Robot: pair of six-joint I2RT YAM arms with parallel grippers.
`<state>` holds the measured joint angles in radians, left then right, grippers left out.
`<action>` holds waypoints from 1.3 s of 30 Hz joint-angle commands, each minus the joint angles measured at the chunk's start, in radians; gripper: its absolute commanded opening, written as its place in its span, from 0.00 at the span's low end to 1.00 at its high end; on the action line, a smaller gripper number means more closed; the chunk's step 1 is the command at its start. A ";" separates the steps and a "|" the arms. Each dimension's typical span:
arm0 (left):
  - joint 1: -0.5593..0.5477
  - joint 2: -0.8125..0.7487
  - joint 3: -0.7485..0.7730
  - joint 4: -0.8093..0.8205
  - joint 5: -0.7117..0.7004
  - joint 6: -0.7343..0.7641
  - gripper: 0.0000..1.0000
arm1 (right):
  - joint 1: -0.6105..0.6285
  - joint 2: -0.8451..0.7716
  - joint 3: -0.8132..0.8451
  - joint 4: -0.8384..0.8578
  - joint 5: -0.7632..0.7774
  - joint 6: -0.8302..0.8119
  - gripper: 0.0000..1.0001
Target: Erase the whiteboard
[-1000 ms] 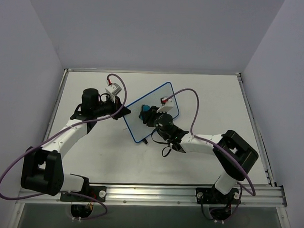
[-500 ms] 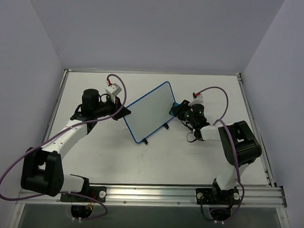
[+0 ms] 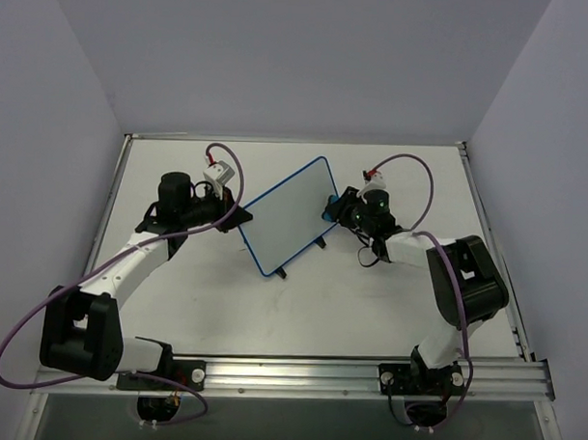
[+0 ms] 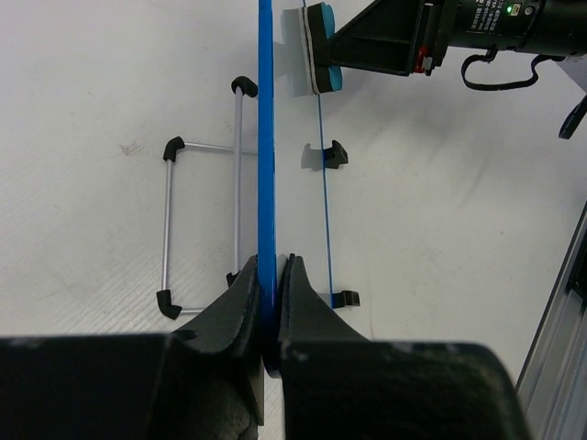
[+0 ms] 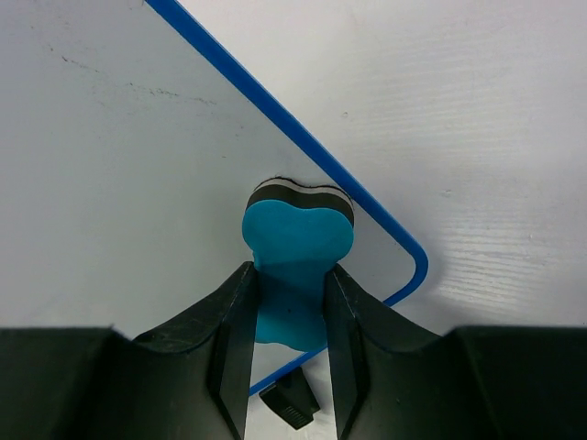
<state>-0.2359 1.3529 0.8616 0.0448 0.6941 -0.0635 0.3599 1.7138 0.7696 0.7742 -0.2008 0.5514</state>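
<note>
The whiteboard (image 3: 289,217), white with a thin blue frame, stands propped on the table's middle, its face almost bare with faint grey streaks (image 5: 138,92). My left gripper (image 3: 238,215) is shut on the board's left edge (image 4: 267,183), which I see edge-on in the left wrist view. My right gripper (image 3: 339,206) is shut on a small blue eraser (image 5: 295,252), whose pad presses the board near its right corner. In the left wrist view the eraser (image 4: 318,46) touches the board's far end.
A wire stand (image 4: 202,225) with black feet props the board from behind. A black foot (image 5: 289,401) sits under the board's lower frame. An aluminium rail (image 3: 366,372) runs along the near edge, and white walls close in the table.
My right gripper swept the eraser from the board's middle across to its right corner. The dark marks near the centre are gone. The left arm has stayed put.
</note>
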 commanded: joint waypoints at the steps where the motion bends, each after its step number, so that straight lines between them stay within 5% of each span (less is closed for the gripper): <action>1: -0.016 0.017 -0.038 -0.088 -0.097 0.275 0.02 | 0.002 -0.014 0.059 -0.033 -0.071 -0.005 0.00; 18: -0.016 0.022 -0.036 -0.091 -0.105 0.280 0.02 | 0.060 0.030 0.401 -0.225 -0.035 -0.067 0.00; 39: -0.016 0.012 -0.044 -0.088 -0.123 0.271 0.02 | 0.007 -0.051 -0.174 0.108 -0.009 0.073 0.00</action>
<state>-0.2504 1.3396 0.8616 0.0414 0.6853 -0.0532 0.3435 1.7084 0.6060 0.8059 -0.2173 0.6086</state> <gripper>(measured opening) 0.096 0.279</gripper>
